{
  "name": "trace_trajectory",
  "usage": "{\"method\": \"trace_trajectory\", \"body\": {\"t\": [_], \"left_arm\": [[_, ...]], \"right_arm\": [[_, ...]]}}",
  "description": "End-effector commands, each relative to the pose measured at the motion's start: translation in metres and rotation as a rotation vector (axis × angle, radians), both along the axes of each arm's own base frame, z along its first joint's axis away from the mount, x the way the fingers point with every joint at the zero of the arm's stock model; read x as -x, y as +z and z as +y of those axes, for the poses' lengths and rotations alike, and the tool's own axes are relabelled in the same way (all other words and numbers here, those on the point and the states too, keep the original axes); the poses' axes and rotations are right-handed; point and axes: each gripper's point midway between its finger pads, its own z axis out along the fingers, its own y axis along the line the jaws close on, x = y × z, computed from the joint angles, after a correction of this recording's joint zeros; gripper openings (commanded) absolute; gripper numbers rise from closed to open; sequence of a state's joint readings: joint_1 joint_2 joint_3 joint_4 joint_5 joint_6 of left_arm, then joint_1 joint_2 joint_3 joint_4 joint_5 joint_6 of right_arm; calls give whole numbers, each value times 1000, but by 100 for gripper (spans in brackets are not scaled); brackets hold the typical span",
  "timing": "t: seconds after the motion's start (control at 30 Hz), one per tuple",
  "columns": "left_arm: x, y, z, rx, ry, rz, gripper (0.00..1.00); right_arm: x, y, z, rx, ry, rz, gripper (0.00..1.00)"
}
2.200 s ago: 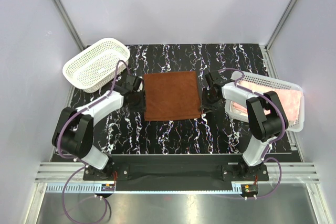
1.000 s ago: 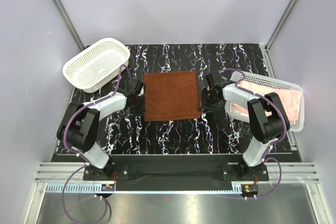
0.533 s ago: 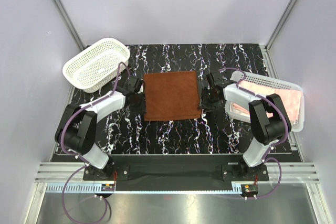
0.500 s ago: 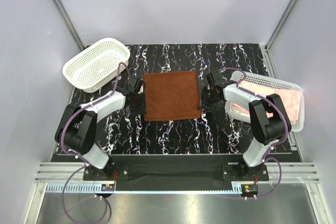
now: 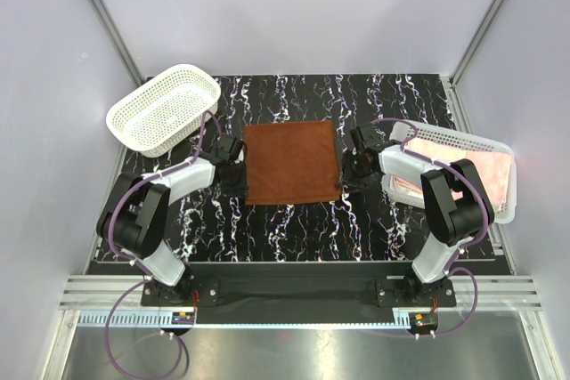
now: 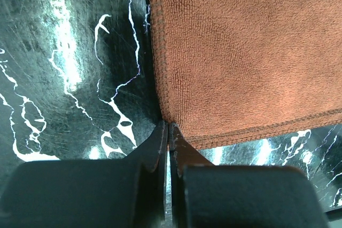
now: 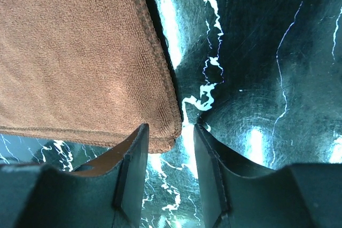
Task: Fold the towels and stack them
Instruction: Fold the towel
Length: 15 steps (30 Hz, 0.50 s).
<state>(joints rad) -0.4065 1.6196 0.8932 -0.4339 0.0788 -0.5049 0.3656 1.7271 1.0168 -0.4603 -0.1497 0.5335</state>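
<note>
The rust-brown towel (image 5: 290, 162) lies flat in the middle of the black marbled table (image 5: 294, 224). My left gripper (image 5: 238, 181) is at its near left corner. In the left wrist view the jaws (image 6: 168, 127) are pressed together, with the corner of the towel (image 6: 240, 52) pinched between their tips. My right gripper (image 5: 347, 180) is at the near right corner. In the right wrist view it (image 7: 171, 127) stands open, with the corner of the towel (image 7: 75, 52) lying between the fingers. A pale pink towel (image 5: 472, 165) lies in the basket on the right.
An empty white lattice basket (image 5: 165, 109) stands at the back left. A second white basket (image 5: 499, 206), holding the pink towel, sits along the right edge, close to my right arm. Grey walls close in the table on three sides.
My left gripper drew a little away from the towel's near left corner and came back onto it. The right gripper has hardly moved, and the towel lies as before.
</note>
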Motion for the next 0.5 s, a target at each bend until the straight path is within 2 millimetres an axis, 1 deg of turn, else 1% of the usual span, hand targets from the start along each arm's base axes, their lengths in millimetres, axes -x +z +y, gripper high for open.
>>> {"method": "trace_trajectory", "body": {"t": [0.0, 0.13, 0.2, 0.27, 0.3, 0.37, 0.43, 0.47], "left_arm": [[-8, 7, -2, 15, 4, -41, 0], [-9, 14, -2, 9, 3, -42, 0], [-10, 16, -1, 1, -2, -46, 0], [-8, 15, 2, -13, -4, -41, 12], [-8, 16, 2, -13, -4, -43, 14], [-7, 16, 2, -10, -5, -43, 13], [-6, 17, 0, -2, -8, -43, 7], [-6, 18, 0, -2, -6, -44, 1]], "right_arm": [[-8, 5, 5, -18, -17, -49, 47], [-9, 10, 8, -49, -39, -68, 46], [-7, 7, 7, -43, -40, -62, 41], [-7, 3, 6, -42, -44, -59, 38], [-7, 3, 7, -46, -43, -59, 36], [-5, -2, 7, -49, -45, -47, 34], [-5, -3, 8, -50, -43, -47, 29], [-5, -3, 7, -46, -45, -49, 26]]}}
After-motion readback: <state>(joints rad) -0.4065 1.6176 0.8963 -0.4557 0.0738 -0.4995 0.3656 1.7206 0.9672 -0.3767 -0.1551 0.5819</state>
